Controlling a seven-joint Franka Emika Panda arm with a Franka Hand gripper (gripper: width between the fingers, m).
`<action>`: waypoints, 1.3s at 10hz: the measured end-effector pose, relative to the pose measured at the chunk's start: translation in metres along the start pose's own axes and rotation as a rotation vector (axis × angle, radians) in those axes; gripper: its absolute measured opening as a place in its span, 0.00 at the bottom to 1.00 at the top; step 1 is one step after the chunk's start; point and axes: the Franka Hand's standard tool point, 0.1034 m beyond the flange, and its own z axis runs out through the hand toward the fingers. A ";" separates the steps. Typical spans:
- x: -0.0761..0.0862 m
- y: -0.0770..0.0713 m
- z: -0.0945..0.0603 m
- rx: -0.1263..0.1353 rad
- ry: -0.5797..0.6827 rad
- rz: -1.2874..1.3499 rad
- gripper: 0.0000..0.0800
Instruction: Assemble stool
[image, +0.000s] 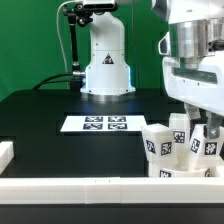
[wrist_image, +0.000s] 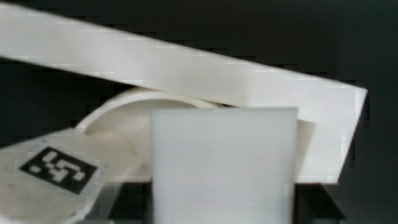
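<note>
The stool's round white seat (image: 183, 173) lies near the front rail on the exterior view's right. Short white tagged legs (image: 158, 146) stand on it. My gripper (image: 197, 128) reaches down from above among them, its jaws closed on one white leg (image: 199, 146). In the wrist view this leg (wrist_image: 222, 160) is a plain white block that fills the space between the dark fingers (wrist_image: 135, 203). The gripper (wrist_image: 222, 206) holds it over the rounded seat (wrist_image: 128, 112). Another leg with a tag (wrist_image: 59, 170) stands beside it.
The marker board (image: 95, 124) lies on the black table in front of the robot base (image: 106, 65). A long white border rail (image: 90, 190) runs along the front, and the right side rail crosses the wrist view (wrist_image: 196, 68) behind the seat. A short rail piece (image: 5, 153) lies at the exterior view's left.
</note>
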 end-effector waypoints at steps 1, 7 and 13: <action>-0.001 0.000 0.000 0.005 -0.012 0.061 0.43; -0.003 -0.002 0.001 0.010 -0.027 0.383 0.43; -0.001 -0.007 0.000 0.087 -0.111 0.746 0.43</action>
